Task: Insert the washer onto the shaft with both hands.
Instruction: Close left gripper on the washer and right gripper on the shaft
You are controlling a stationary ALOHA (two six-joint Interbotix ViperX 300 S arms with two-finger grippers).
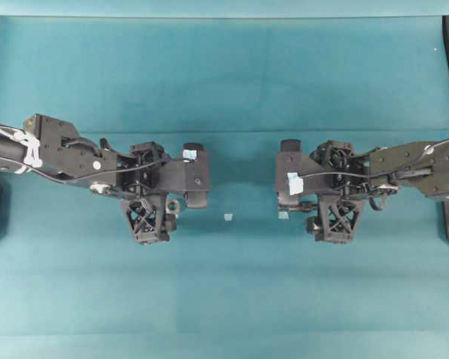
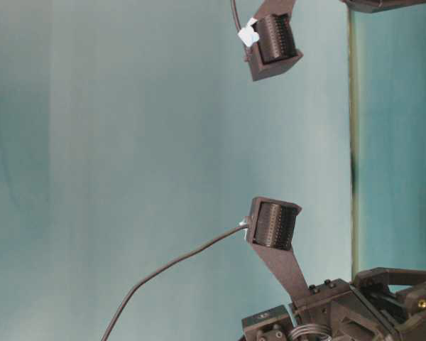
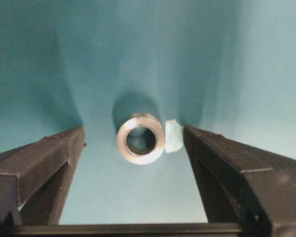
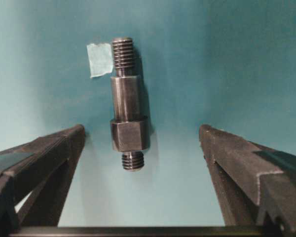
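Small silvery polished metal washer ring (image 3: pixel 140 138) with glossy rim, dark grey stepped metal shaft (image 4: pixel 129 103) with satin sheen and threaded ends, matt teal bench (image 3: pixel 138 49), matt black plastic end effector fingers (image 3: pixel 44 158)

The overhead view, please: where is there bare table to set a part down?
The table is bare across the whole far strip and the near strip. The gap between the left gripper and right gripper holds only a small blue marker. It is crowded under each gripper: washer left, shaft right.
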